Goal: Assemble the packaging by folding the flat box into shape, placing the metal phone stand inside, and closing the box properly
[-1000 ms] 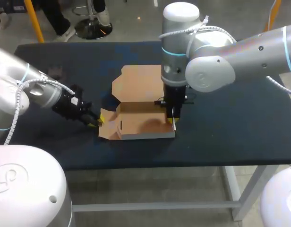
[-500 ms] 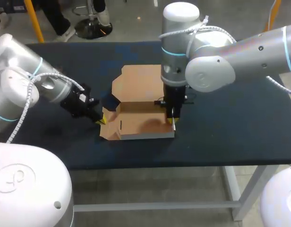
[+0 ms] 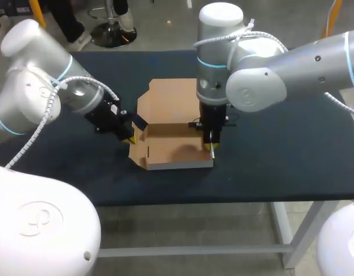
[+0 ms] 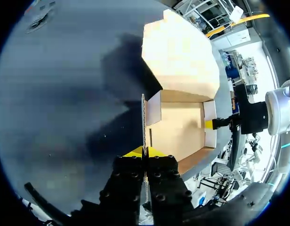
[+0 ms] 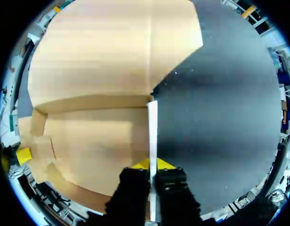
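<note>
item 1. dark cloth-covered table (image 3: 280, 144): carries the work; no shift over the last second.

item 2. white right arm (image 3: 263, 75): comes in from the right and hangs straight down over the box's right end. unchanged from a second ago.

item 3. white left arm (image 3: 45, 98): the one thing that moved. it has swung up and inward, its elbow now higher and its wrist closer to the box.

item 4. brown cardboard box (image 3: 174, 146): sits mid-table, a shallow open tray. its left outline has drawn in as the arm came across.

item 5. broad flat lid panel (image 3: 168, 98): lies open on the table behind the tray, not yet folded.

item 6. slotted left side flap (image 4: 144, 122): earlier splayed outward and low, now lifted close to upright against the tray's end.

item 7. narrow right side wall (image 5: 152, 132): stands upright, edge-on in the right wrist view.

item 8. left gripper (image 4: 144, 151): yellow tips narrow, pinching the left side flap from both faces.

item 9. right gripper (image 5: 152, 165): yellow tips narrow, clamped on the right side wall and steadying the tray.

item 10. metal phone stand: not in view.

note: judged from this, folding is under way, with both end walls nearly raised; loading and closing remain.
</note>
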Action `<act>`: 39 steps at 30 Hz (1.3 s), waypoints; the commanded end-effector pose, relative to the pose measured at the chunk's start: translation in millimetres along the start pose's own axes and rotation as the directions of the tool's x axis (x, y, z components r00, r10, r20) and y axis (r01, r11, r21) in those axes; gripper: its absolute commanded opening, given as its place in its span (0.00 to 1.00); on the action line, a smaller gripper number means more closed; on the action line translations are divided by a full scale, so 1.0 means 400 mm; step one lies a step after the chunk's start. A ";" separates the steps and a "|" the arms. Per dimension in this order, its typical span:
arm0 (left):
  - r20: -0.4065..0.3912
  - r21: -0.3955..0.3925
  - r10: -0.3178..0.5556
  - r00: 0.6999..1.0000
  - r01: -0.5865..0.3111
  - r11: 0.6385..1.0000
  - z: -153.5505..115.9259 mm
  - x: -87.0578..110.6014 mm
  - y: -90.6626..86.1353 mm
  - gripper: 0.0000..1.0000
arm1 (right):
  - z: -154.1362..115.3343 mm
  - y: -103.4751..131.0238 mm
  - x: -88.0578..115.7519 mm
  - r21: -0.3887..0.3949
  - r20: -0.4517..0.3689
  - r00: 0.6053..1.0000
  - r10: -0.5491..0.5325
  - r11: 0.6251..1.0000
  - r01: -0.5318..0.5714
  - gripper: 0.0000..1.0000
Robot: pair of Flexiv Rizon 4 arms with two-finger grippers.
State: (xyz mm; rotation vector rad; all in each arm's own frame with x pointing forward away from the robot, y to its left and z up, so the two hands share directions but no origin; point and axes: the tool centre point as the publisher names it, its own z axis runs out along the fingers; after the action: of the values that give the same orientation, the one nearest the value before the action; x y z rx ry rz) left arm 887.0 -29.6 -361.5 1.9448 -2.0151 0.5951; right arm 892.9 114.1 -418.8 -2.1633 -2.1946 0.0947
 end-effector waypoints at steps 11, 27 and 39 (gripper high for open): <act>0.151 0.000 0.035 0.988 -0.035 0.999 0.004 0.070 0.001 0.00 | 0.000 -0.001 0.004 0.001 0.000 1.000 -0.001 1.000 0.001 0.00; 0.002 0.075 -0.019 1.000 0.019 0.997 -0.100 -0.042 0.023 0.45 | 0.000 -0.001 0.004 0.001 0.000 1.000 -0.001 1.000 0.001 0.00; -0.116 0.074 0.003 0.993 0.006 0.997 -0.119 -0.140 0.027 0.45 | 0.000 -0.001 0.004 0.001 0.000 1.000 -0.001 1.000 0.001 0.00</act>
State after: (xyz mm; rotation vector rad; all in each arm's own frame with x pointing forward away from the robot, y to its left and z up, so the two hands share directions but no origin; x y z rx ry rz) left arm 874.6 37.0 -340.6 1.9460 -1.9756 0.7306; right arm 892.5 115.2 -419.0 -2.1620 -2.1948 0.0935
